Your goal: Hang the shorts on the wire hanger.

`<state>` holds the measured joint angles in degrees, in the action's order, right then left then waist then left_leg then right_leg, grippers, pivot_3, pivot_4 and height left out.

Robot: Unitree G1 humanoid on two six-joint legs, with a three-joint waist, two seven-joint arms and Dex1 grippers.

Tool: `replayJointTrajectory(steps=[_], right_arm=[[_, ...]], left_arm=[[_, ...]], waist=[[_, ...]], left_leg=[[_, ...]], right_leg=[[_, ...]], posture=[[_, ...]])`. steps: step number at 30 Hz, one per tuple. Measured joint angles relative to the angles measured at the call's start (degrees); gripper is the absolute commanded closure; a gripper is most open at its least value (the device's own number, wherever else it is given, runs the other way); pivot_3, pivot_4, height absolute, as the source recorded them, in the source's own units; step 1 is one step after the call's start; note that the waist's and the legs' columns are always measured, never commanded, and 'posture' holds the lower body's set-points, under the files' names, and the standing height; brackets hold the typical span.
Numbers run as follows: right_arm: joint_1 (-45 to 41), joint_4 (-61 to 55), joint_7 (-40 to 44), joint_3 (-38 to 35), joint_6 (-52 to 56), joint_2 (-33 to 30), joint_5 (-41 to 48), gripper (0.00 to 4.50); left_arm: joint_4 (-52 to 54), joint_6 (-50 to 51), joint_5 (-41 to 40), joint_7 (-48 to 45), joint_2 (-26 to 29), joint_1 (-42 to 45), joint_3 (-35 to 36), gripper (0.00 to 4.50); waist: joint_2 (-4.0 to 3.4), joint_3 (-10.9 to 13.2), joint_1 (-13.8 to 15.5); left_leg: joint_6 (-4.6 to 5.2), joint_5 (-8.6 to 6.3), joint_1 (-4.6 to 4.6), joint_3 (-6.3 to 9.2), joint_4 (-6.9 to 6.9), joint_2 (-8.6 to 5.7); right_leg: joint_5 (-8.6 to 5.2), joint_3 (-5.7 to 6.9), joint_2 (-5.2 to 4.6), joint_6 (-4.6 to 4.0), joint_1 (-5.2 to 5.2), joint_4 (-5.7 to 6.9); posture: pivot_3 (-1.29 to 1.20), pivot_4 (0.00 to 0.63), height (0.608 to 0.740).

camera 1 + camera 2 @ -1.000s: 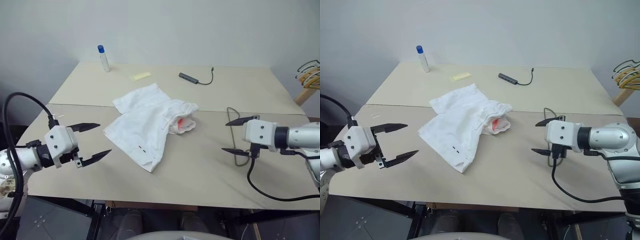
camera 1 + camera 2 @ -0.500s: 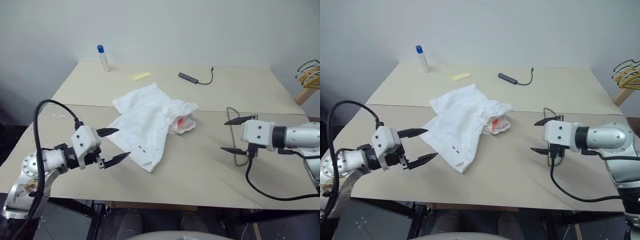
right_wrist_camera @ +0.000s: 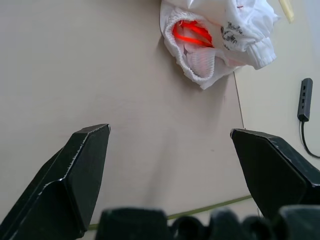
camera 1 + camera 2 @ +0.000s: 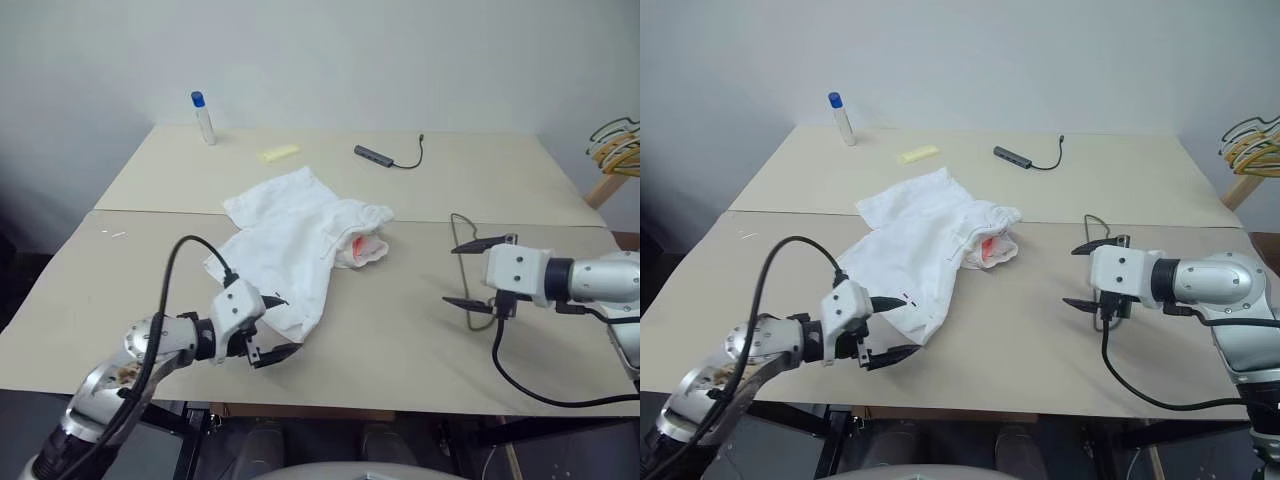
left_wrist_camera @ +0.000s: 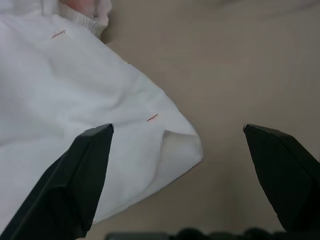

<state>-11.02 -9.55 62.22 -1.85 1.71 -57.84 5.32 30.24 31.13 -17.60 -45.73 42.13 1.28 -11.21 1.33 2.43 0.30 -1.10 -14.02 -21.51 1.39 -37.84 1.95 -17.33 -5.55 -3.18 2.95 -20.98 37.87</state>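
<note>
My left gripper [image 4: 277, 325] spread wide, grasping nothing, having swung in to near hem corner of shorts [image 4: 295, 245] lying mid-table [image 4: 420, 330]; my right gripper [image 4: 470, 272] splayed, empty, unmoved, hovering over wire hanger [image 4: 462, 232].

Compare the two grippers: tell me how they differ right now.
The left gripper is low at the near corner of the shorts, one finger over the cloth; the right gripper hangs apart from the shorts, above the wire hanger. The left gripper points toward the right, the right gripper toward the left. Both are open and hold nothing.
</note>
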Motion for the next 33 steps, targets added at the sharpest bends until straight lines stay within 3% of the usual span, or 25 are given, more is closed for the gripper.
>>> replayJointTrajectory(steps=[8,9,13,23,28,33], right_arm=[[-1.07,0.00,-1.25,0.28,0.00,0.29,-0.39,0.01],[-1.07,0.00,-1.37,0.28,0.01,0.29,-0.52,0.00],[-1.06,-0.01,-1.75,0.28,0.04,0.43,-0.67,0.00],[-1.89,0.05,-2.47,1.34,0.13,1.06,-0.79,0.00],[-4.03,0.77,-2.71,2.97,0.02,1.95,-2.44,0.00],[-9.15,4.14,-4.52,7.15,-1.37,5.42,-6.88,0.00]], left_arm=[[-3.54,0.84,11.01,5.07,-3.83,2.88,-9.54,0.00],[-3.76,1.66,11.57,5.64,-4.61,2.88,-10.27,0.18],[-4.12,1.15,12.92,6.96,-6.56,2.87,-10.55,1.18],[-6.19,0.85,16.29,8.03,-6.64,3.05,-10.34,4.48],[-5.58,0.02,13.91,6.18,-6.71,2.86,-8.01,4.48],[-2.22,-4.51,11.47,3.19,-2.54,0.19,-1.64,4.48]], waist=[[0.00,0.00,-0.25],[0.00,0.00,-0.27],[0.00,0.00,-0.41],[0.00,0.00,-0.53],[-0.01,0.00,-0.63],[-0.02,0.00,-1.44]], left_leg=[[0.00,0.00,-0.04,0.00,0.00,-0.01],[0.00,0.00,-0.04,0.00,0.00,-0.01],[0.00,0.00,-0.01,0.02,0.00,-0.01],[0.00,0.00,-0.01,0.02,0.00,-0.01],[0.00,0.00,-0.01,0.02,0.00,0.00],[0.00,0.00,0.01,-0.01,0.01,0.03]], right_leg=[[0.00,-0.01,-0.01,0.01,0.00,-0.05],[0.00,-0.02,-0.01,0.01,0.00,-0.05],[0.00,-0.01,0.00,0.00,0.00,0.00],[0.00,-0.01,0.00,0.00,0.00,-0.01],[0.00,-0.01,0.00,0.00,0.00,-0.01],[0.01,-0.04,0.01,-0.01,-0.03,0.01]], posture=[[0.01,0.000,0.740],[0.01,0.000,0.740],[0.01,0.000,0.740],[0.02,0.000,0.740],[0.02,0.000,0.740],[0.03,0.000,0.740]])
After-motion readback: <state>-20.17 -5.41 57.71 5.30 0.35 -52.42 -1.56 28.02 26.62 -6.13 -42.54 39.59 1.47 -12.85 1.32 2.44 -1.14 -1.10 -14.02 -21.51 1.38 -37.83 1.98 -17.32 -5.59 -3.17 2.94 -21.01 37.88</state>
